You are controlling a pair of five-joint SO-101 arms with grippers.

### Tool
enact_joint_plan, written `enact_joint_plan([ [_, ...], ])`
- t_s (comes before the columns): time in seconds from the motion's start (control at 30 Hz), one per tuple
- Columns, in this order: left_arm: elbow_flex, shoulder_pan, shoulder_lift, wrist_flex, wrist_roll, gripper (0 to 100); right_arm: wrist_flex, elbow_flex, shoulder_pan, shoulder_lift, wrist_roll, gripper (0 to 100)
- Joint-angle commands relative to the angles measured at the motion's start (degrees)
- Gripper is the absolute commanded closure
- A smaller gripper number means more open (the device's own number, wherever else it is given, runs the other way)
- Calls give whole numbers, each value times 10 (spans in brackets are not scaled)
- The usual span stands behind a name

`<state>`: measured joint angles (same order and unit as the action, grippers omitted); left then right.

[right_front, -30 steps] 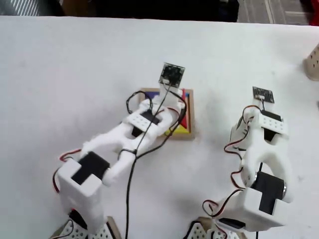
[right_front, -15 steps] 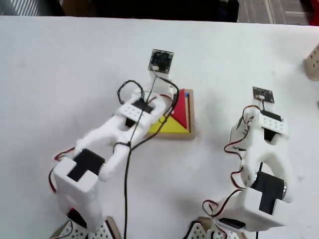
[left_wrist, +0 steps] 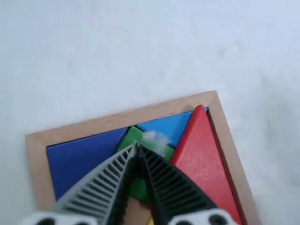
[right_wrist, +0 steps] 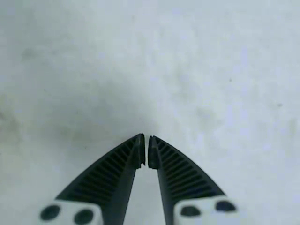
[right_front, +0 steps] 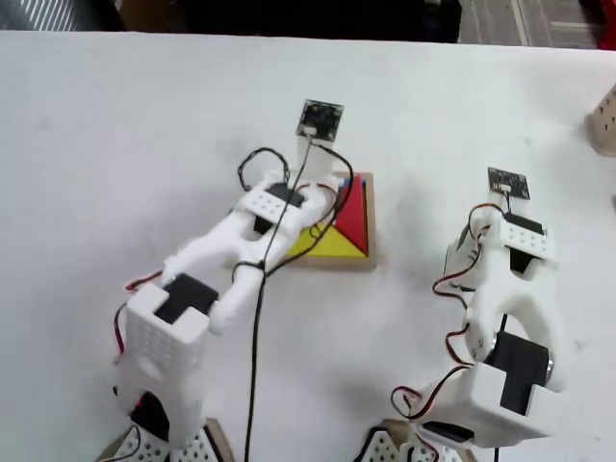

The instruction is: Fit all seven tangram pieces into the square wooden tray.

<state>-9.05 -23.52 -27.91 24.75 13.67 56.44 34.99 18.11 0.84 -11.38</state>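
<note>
The square wooden tray (right_front: 369, 258) lies mid-table with a red triangle (right_front: 352, 217) and a yellow piece (right_front: 332, 244) showing beside the left arm. From the left wrist, the tray (left_wrist: 84, 125) holds blue pieces (left_wrist: 79, 157), a green piece (left_wrist: 136, 138) and the red triangle (left_wrist: 201, 150). My left gripper (left_wrist: 138, 149) is shut, empty, its tips over the green piece in the tray's middle. My right gripper (right_wrist: 145, 140) is shut above bare white table, off to the right of the tray; its arm (right_front: 505, 289) stands folded there.
White tabletop (right_front: 144, 125) spreads all round the tray. A pale wooden object (right_front: 604, 120) pokes in at the right edge. Cables (right_front: 260, 318) trail along the left arm. Arm bases sit at the near edge.
The left arm swung left and back off the tray, uncovering the red and yellow pieces, then shifted slightly right again. The right arm stayed still.
</note>
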Motion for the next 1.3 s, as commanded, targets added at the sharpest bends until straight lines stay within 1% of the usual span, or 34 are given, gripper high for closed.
enact_joint_plan([
  [0.0, 33, -16, 7, 27, -4, 978, -7, -3, 2, -27, -8, 981],
  [0.17, 33, -60, 7, 44, -4, 978, -7, -3, 2, -27, -8, 980],
  [0.27, 33, -73, 7, 44, -4, 978, -7, -4, 2, -27, -8, 980],
  [0.4, 37, -67, 8, 41, -4, 978, -7, -4, 2, -27, -8, 979],
  [0.5, 39, -51, 21, 41, -3, 978, -9, -4, 2, -27, -8, 979],
  [0.57, 28, -41, 53, 47, -3, 978, -19, -4, 2, -27, -8, 979],
  [0.67, -3, -36, 123, 84, -6, 978, -20, -4, 2, -27, -8, 980],
  [0.73, -40, -36, 178, 99, -8, 978, -19, -4, 2, -30, -4, 980],
  [0.83, -111, -29, 264, 101, -8, 977, -6, 0, 2, -53, -3, 981],
  [0.97, -197, 0, 379, 100, -9, 977, -46, 76, -22, -138, 15, 981],
  [1.17, -342, 76, 524, 100, -12, 977, -121, 252, -69, -372, 7, 981],
  [1.27, -433, 123, 590, 100, -61, 977, -127, 328, -96, -495, -46, 978],
])
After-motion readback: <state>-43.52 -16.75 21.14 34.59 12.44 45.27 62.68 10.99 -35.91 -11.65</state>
